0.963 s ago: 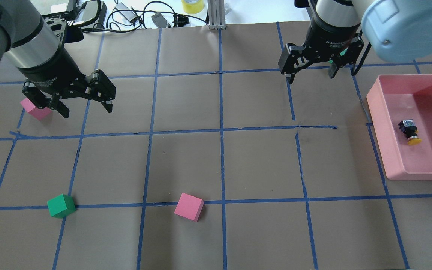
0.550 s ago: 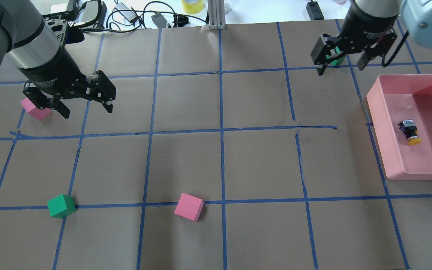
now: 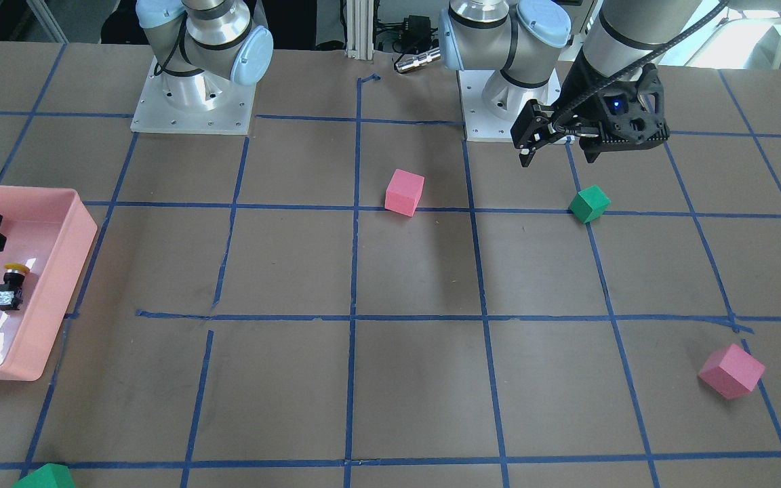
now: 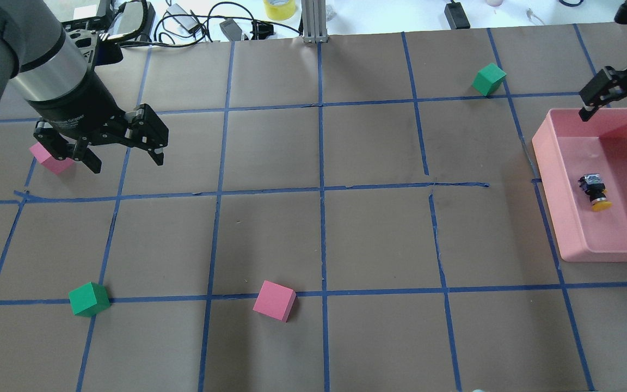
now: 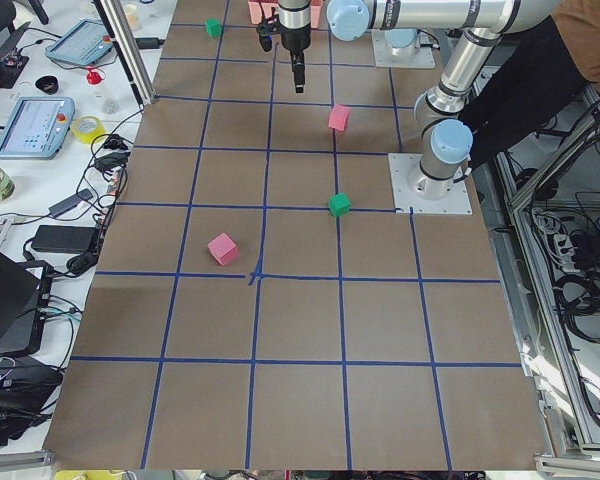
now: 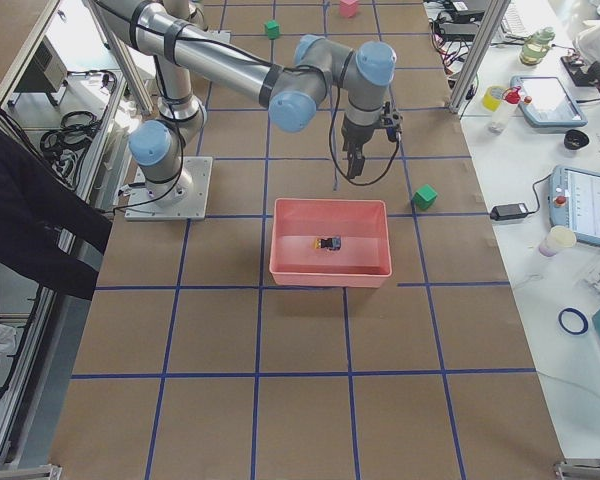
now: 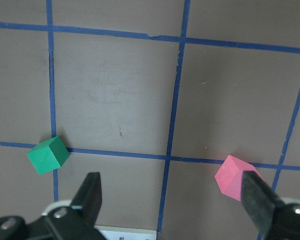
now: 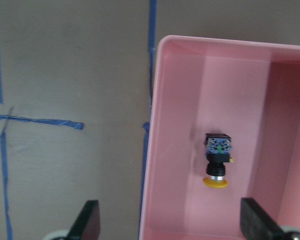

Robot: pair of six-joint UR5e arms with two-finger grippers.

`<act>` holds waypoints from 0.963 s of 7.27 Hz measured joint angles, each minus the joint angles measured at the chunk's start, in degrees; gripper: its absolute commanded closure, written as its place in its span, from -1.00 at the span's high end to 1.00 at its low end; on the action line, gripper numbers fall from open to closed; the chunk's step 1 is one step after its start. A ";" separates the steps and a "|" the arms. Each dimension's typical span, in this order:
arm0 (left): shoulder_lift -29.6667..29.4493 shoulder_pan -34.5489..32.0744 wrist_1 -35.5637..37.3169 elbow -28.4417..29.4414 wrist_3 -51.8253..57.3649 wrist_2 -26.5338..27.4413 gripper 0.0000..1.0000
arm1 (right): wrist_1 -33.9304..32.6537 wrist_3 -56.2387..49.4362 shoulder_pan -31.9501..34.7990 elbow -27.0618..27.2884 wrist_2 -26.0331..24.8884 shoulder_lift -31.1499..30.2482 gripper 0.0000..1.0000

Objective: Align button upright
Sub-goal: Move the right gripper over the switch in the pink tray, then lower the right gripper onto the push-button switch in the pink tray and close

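Note:
The button (image 4: 595,191) lies on its side in the pink tray (image 4: 553,190), yellow cap toward the robot, metal base away. It also shows in the front view (image 3: 9,285) and the right wrist view (image 8: 217,162). My right gripper (image 4: 613,111) is open and empty, above the tray's far rim, well clear of the button. In the right wrist view the gripper (image 8: 171,225) looks down on the tray's wall (image 8: 150,150). My left gripper (image 4: 127,162) is open and empty, hovering over the table's left side.
A pink cube (image 4: 52,158) sits partly behind the left gripper. A green cube (image 4: 89,299) and a pink cube (image 4: 274,300) lie near the robot's side. Another green cube (image 4: 489,79) lies at the far right, beside the tray. Cables lie beyond the table's far edge.
My right gripper has moved right, from over the far green cube to above the tray's far rim, uncovering that cube. The left arm, the button and the cubes have not moved.

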 measured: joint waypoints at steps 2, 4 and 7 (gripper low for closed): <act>-0.05 0.00 0.00 -0.08 0.02 0.94 1.00 | -10.84 -9.40 -5.13 6.53 0.46 3.00 1.00; -0.13 0.00 0.12 -0.11 0.10 1.16 1.00 | -23.31 -15.66 -8.56 13.58 1.10 5.69 1.00; -0.26 0.00 0.18 -0.12 0.15 1.10 1.00 | -29.18 -18.27 -9.67 17.65 1.29 7.12 1.00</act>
